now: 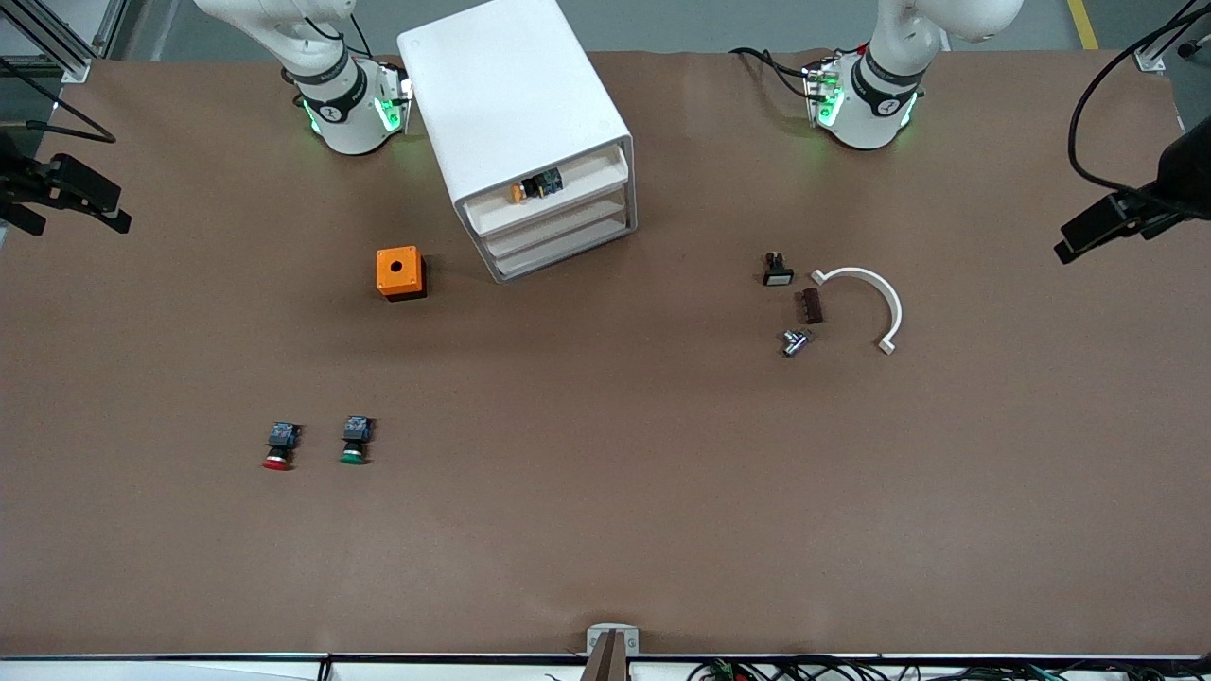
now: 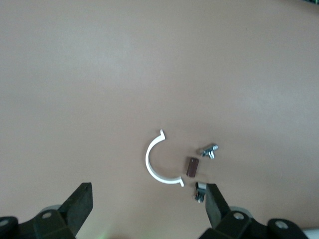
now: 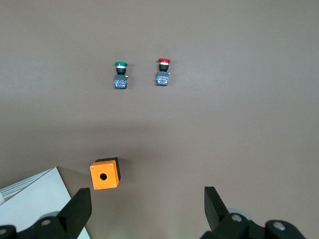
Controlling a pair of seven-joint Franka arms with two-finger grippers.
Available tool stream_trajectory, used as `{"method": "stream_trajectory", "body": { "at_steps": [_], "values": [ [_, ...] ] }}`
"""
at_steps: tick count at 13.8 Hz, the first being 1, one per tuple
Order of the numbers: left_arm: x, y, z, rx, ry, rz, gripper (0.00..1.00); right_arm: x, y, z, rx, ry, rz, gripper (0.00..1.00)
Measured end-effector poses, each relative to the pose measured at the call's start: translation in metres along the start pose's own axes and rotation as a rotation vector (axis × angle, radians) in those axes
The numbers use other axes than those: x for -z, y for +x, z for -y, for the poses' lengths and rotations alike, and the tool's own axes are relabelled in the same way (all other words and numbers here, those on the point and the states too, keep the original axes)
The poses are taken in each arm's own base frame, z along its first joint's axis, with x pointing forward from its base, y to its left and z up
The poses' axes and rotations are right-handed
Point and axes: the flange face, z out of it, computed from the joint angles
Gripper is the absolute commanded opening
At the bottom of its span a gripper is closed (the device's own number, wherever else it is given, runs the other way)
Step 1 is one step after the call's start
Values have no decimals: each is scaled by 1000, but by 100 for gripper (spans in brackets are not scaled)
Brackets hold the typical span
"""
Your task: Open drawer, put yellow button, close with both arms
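The white cabinet (image 1: 516,104) stands near the right arm's base, and a corner of it shows in the right wrist view (image 3: 30,199). The yellow button (image 1: 535,186) lies on its side in the uppermost drawer (image 1: 577,184), whose front edge sits about level with the two drawers below. My left gripper (image 2: 147,194) is open and empty, high over the small parts at the left arm's end. My right gripper (image 3: 148,195) is open and empty, high over the table beside the orange box (image 3: 104,174). The arms' bases and both grippers show in the front view.
The orange box (image 1: 399,272) sits beside the cabinet. A red button (image 1: 279,446) and a green button (image 1: 356,441) lie nearer the front camera. A white curved clip (image 1: 875,293), a black switch (image 1: 778,270), a brown block (image 1: 810,305) and a metal piece (image 1: 795,341) lie toward the left arm's end.
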Motion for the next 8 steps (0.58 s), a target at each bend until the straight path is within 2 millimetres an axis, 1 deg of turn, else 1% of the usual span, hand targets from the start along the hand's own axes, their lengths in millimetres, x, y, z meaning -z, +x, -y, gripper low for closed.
{"method": "stream_trajectory", "body": {
  "at_steps": [3,4,5,8],
  "values": [
    [5,-4,15,10,-15,17,100,0,0,0,0,0,-1,100],
    [7,-5,16,10,-18,16,100,0,0,0,0,0,-1,100],
    [8,-7,14,5,-19,14,100,0,0,0,0,0,-1,100],
    [8,-13,-2,-24,-13,11,100,0,0,0,0,2,-2,100]
  ]
}}
